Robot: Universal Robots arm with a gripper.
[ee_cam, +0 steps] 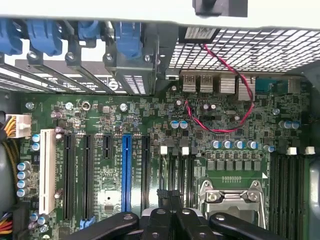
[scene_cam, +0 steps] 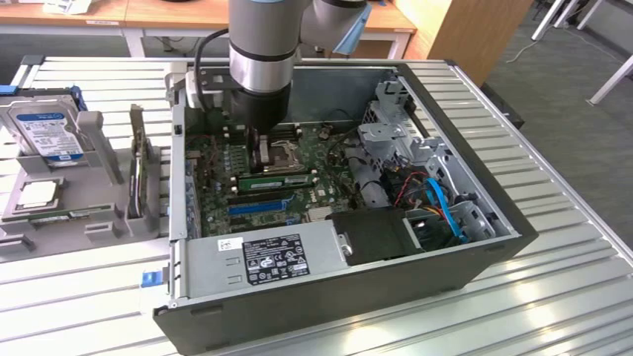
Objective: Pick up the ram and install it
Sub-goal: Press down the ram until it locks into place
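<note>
In the exterior view the ram, a thin green stick with a white label, stands on edge on the motherboard inside the open PC case, between the CPU socket and the blue card slot. My gripper hangs just above the ram's end toward the exterior view's left; I cannot tell whether they touch. In the wrist view the gripper is shut, its black fingertips pressed together over narrow black slots beside the CPU socket, with nothing visible between them. The ram is hidden there.
A grey power supply fills the case's near side. A drive cage with blue cables stands at the exterior view's right. Left of the case, a tray holds a hard drive and an upright card. A red wire loops near the rear ports.
</note>
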